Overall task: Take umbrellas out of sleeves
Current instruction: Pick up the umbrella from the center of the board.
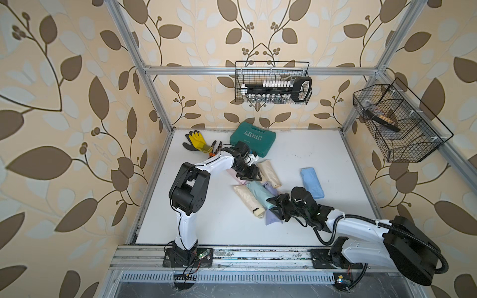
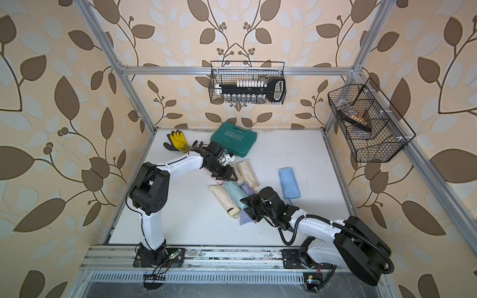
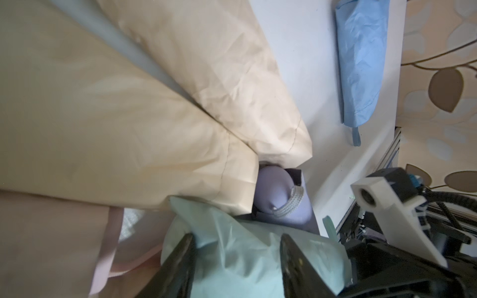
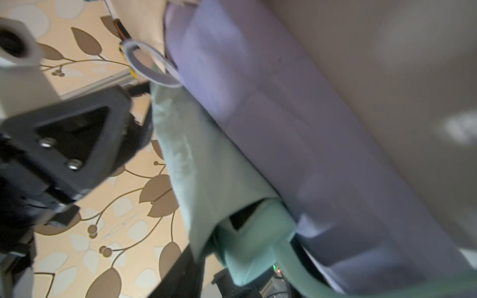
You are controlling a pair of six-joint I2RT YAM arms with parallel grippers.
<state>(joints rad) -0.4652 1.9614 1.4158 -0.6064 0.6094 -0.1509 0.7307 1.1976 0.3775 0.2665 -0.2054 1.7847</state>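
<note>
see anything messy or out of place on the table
Nothing spilled or damaged. In the middle of the table, the cream umbrella, mint umbrella and lilac umbrella lie crisscrossed in an overlapping heap rather than side by side; the blue umbrella lies apart from them.

Overhead top views, wrist views near umbrellas (image 3: 245,258)
</note>
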